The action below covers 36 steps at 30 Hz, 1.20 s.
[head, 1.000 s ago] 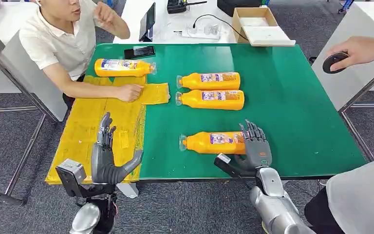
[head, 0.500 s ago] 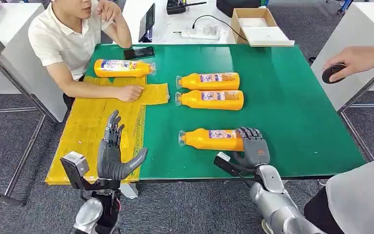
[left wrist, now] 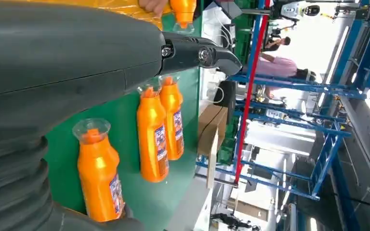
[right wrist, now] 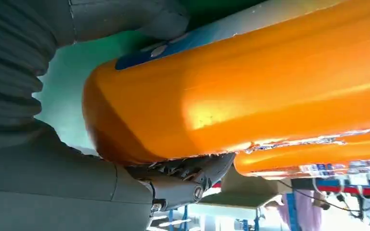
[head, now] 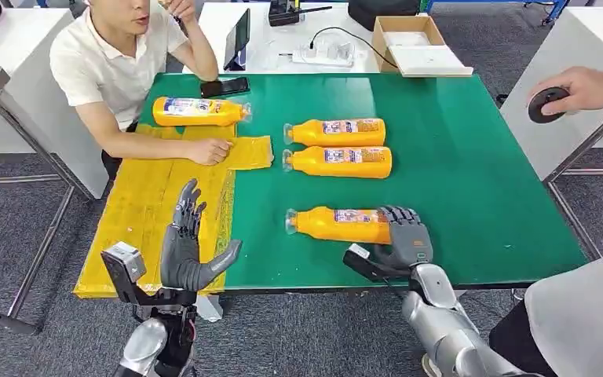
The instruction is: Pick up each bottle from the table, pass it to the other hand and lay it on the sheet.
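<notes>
Table: flat green mat-topped table (head: 471, 157), smooth, beneath both hands.
Sheet: crinkled yellow plastic sheet (head: 137, 212), under the left hand's fingers.
Bottle: glossy orange plastic bottle with clear cap (head: 338, 225), lying flat, base hidden within the right hand's fingers.
Right hand (head: 404, 239): fingers curled around the bottle's base.
Left hand (head: 184, 251): fingers spread, holding nothing.

Even, bright overhead light fell on the green table (head: 471, 157), with faint shadows. The near bottle (right wrist: 250, 91) showed soft glare and blur close-up; the left wrist background was overexposed
</notes>
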Tool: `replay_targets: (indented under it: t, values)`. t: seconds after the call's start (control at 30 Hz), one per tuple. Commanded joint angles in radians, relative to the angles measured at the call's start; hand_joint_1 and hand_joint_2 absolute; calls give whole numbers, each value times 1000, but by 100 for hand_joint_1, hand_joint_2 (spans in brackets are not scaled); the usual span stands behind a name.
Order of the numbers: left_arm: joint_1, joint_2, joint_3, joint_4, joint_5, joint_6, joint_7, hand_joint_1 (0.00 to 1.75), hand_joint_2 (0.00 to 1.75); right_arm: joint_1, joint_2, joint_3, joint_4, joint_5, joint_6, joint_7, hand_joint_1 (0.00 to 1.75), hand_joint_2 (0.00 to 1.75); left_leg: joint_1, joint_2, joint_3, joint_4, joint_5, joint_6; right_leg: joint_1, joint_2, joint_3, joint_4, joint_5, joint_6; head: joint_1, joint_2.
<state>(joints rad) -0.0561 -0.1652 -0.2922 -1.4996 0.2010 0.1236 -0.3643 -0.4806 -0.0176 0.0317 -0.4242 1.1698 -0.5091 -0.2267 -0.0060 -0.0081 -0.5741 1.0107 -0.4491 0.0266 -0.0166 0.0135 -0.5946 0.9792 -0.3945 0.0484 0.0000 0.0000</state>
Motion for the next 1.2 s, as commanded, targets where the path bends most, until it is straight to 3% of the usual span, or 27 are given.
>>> replay_targets:
  t: [0.03,0.27,0.37,0.53,1.1,1.2]
  values:
    - [13,13,-15,8,21,-1,-7,0,175,91,84,-60,-8,-222,-112,-245,175,175,2,0,1,-2,0,-2,2,-2,2,-2,0,-3,0,0]
    - [12,13,-16,9,22,-1,-7,0,175,88,84,-55,-12,-227,-107,-243,175,175,1,-1,-2,-1,0,-2,2,-2,-1,-1,-1,-2,0,0]
    - [16,-3,0,6,60,26,-4,0,175,98,108,-72,-91,-379,-165,-366,175,175,2,0,-3,-1,0,-2,2,-2,-2,-1,0,-2,0,0]
    - [29,-33,33,-11,123,140,5,0,175,151,114,-35,-300,-507,-189,-375,175,175,1,1,-6,0,0,-1,0,0,-5,1,0,-1,0,0]
    - [30,-30,33,-16,124,141,5,0,175,152,112,-33,-301,-509,-189,-375,175,175,1,0,-12,0,-1,-2,1,-1,-10,0,-1,-2,0,0]
    - [52,-43,54,-54,140,201,-30,0,175,161,119,-50,-335,-570,-189,-403,175,175,1,0,-12,0,-1,-2,1,-1,-10,1,-1,-2,0,0]
